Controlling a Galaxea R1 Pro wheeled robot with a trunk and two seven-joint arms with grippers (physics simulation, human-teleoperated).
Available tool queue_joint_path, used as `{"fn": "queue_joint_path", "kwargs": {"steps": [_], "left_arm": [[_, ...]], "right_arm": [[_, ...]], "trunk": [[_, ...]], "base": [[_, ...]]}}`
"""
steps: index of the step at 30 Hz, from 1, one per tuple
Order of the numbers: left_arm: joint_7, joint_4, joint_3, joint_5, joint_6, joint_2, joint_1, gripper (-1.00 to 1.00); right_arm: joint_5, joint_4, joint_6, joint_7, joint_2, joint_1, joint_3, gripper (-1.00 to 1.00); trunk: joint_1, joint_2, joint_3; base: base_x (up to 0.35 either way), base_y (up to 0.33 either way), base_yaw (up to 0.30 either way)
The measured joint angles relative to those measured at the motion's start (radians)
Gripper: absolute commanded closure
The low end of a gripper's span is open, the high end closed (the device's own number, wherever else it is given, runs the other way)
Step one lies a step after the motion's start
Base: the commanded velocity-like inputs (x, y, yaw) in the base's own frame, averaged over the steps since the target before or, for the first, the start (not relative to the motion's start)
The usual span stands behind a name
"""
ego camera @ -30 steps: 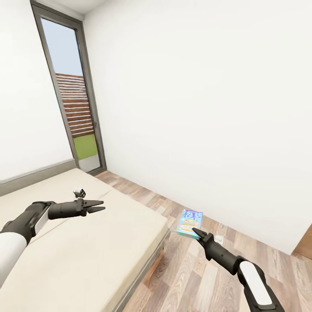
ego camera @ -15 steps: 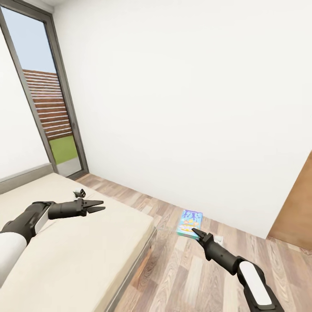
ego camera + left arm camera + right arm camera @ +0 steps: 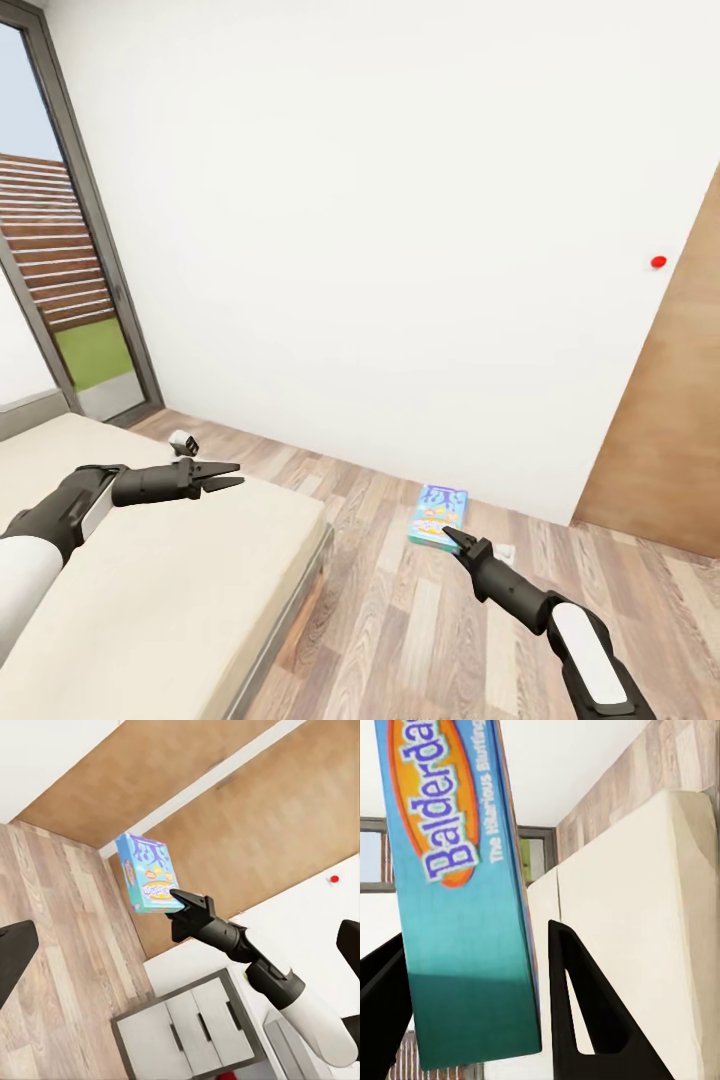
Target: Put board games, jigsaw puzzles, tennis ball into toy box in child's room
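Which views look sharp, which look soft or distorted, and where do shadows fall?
Head view: even, bright lighting, wide-angle skew tilting the window frame, no glare on the wall. Left wrist view: the board game in the right claw is crisp. Right wrist view: the close-up box print is slightly soft, with a shaded lower end.

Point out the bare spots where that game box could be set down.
The bed mattress is bare below the left tool. Wood floor between bed edge and right tool, which holds the board game, is also free.
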Motion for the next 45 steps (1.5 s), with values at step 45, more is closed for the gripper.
{"fn": "queue_joint_path", "kwargs": {"steps": [45], "left_arm": [[0.008, 0.002, 0.000, 0.000, 0.000, -0.003, 0.001, -1.00]], "right_arm": [[-0.023, -0.344, 0.102, 0.005, -0.079, 0.010, -0.007, 1.00]], "trunk": [[0.000, 0.000, -0.017]], "base": [[0.000, 0.000, -0.161]]}}
